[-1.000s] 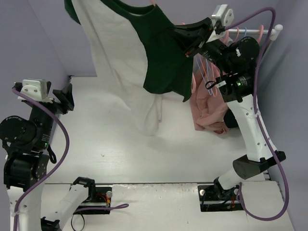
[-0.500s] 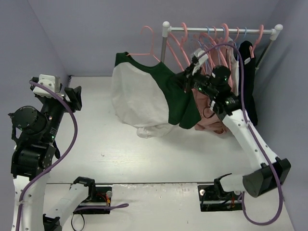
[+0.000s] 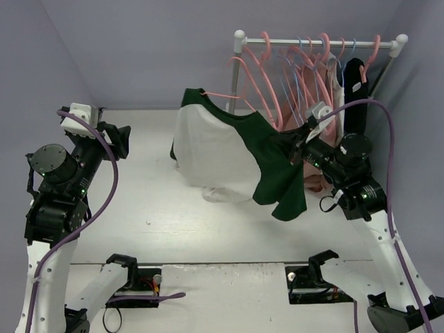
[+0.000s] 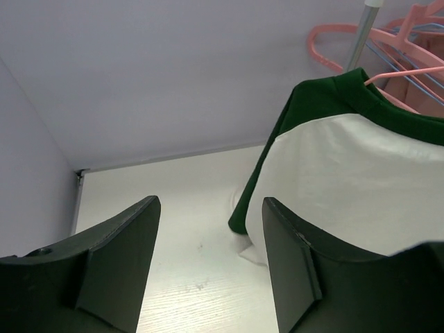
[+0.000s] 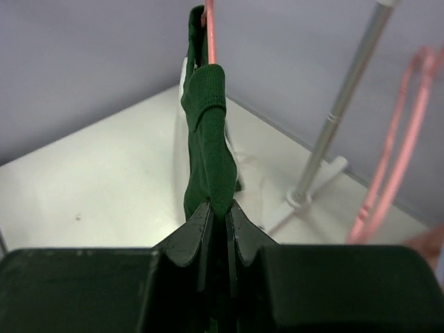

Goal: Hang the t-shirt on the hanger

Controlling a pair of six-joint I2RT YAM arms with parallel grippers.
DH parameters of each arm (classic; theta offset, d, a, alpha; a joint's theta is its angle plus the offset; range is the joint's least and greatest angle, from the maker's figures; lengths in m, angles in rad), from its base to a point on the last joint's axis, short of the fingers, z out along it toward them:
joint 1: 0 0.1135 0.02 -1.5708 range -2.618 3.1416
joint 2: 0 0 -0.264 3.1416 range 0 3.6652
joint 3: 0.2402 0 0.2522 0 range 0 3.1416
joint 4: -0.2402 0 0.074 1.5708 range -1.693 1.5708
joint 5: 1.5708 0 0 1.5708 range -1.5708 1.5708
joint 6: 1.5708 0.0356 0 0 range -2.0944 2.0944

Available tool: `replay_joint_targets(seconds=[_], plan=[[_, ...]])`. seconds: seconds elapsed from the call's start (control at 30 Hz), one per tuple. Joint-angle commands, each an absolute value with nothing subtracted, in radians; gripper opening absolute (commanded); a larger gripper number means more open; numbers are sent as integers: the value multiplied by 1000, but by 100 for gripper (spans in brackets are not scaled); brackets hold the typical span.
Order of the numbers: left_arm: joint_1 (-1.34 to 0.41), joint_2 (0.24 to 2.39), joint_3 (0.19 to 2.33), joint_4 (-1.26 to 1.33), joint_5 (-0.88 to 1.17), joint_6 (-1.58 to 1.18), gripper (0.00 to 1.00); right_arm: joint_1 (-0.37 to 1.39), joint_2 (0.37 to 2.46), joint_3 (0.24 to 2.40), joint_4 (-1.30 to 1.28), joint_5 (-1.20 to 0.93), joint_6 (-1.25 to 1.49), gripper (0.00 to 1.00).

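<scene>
The t-shirt (image 3: 208, 149), cream with dark green sleeves, hangs on a pink hanger (image 3: 220, 95) above the table, in front of the rack's left end. My right gripper (image 3: 295, 147) is shut on the green shoulder and sleeve (image 3: 277, 182). In the right wrist view the jaws (image 5: 218, 205) pinch the green cloth (image 5: 208, 132), and the hanger (image 5: 208, 28) runs up behind it. My left gripper (image 3: 121, 142) is open and empty at the left, apart from the shirt. Its wrist view shows the gripper (image 4: 209, 202) facing the shirt (image 4: 347, 180).
The clothes rack (image 3: 319, 43) stands at the back right with several pink hangers (image 3: 305, 62) and light-blue hangers (image 3: 295, 83). A black garment (image 3: 354, 83) and a salmon-pink garment (image 3: 316, 182) hang there. The rack post (image 5: 340, 104) is behind the held shirt.
My right arm has swung down and towards the front right, carrying the shirt and hanger lower, in front of the rack. My left arm has shifted slightly right, still open.
</scene>
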State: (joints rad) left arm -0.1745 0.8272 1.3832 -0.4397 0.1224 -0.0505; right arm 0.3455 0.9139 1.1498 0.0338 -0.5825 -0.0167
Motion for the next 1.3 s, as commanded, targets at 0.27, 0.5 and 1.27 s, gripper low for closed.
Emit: replay_joint_targets(seconds=[0.27, 0.5, 1.27], plan=[[-182, 839, 1361, -341, 159, -119, 55, 334, 758, 1224, -71, 162, -164, 0], [-185, 850, 1351, -331, 176, -139, 54, 334, 817, 1260, -67, 193, -190, 0], [-186, 857, 1315, -335, 173, -132, 54, 334, 1081, 1325, 212, -58, -130, 0]])
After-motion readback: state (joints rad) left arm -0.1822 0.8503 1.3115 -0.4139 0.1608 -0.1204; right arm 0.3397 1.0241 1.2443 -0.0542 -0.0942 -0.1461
